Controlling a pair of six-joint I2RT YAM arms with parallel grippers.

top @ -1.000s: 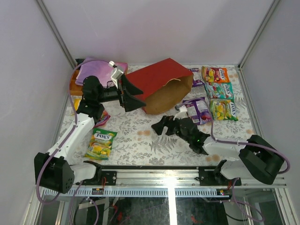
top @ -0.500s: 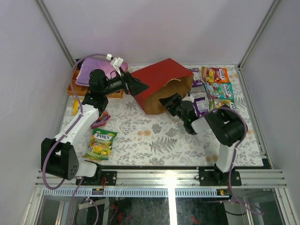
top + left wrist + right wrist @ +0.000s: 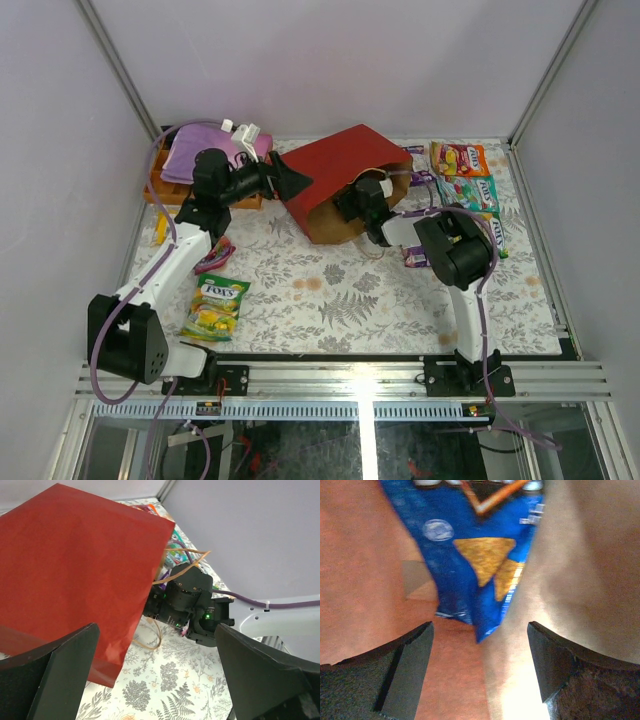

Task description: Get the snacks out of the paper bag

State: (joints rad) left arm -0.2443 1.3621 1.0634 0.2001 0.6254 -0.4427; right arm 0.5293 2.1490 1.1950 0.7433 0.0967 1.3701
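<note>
The red paper bag (image 3: 335, 170) lies on its side, brown mouth toward my right arm. My right gripper (image 3: 352, 203) is open and reaches into that mouth. In the right wrist view the open gripper (image 3: 480, 647) faces a blue Doritos bag (image 3: 470, 560) lying between the kraft walls, just beyond the fingertips and not gripped. My left gripper (image 3: 292, 183) is open beside the bag's closed end. In the left wrist view the left gripper (image 3: 157, 680) stands wide open, with the red bag (image 3: 75, 565) ahead to the left and a beige handle (image 3: 159, 632) on the table.
Fox's packs lie at the back right: orange (image 3: 460, 158), teal (image 3: 472, 192), yellow-green (image 3: 490, 235), and a purple packet (image 3: 418, 165). A green-yellow Fox's pack (image 3: 215, 305) lies front left. An orange tray (image 3: 160, 187) with a pink-purple cloth (image 3: 195, 150) stands back left.
My right gripper has moved from the table's front middle into the bag's mouth. My left gripper has shifted back toward the bag's closed end.
</note>
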